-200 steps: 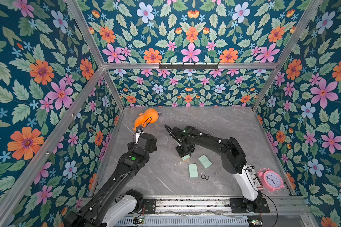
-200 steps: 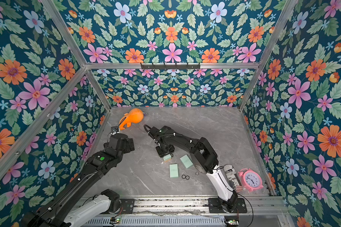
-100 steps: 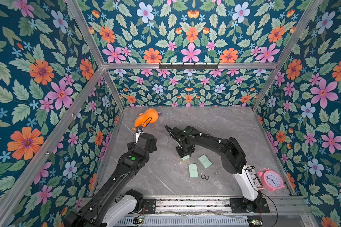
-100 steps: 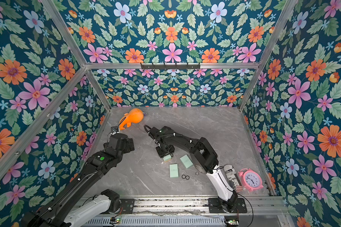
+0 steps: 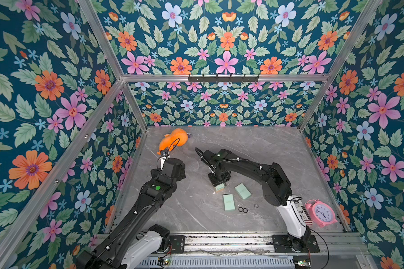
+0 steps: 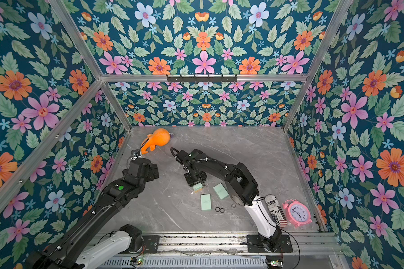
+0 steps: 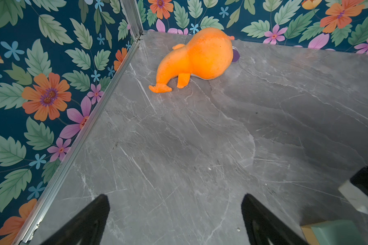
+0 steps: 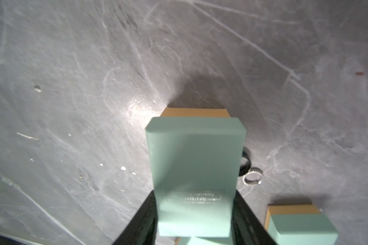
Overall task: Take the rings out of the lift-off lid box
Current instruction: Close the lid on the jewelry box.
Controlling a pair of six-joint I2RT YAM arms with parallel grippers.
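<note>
Just beside the right gripper (image 8: pixel 194 214), clamped on a green box (image 8: pixel 193 159), lie two rings (image 8: pixel 252 179); left gripper (image 7: pixel 174 214) gapes

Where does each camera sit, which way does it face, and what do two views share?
Top views: high over the robot's bases, facing down at the table; left arm and right arm show.
Left wrist: on the left arm, facing the orange plush toy near a corner; the open left gripper shows.
Right wrist: on the right arm, facing down; the right gripper shows, shut on a mint-green box beside rings.
Shared: both top views and the left wrist show the orange plush toy.
</note>
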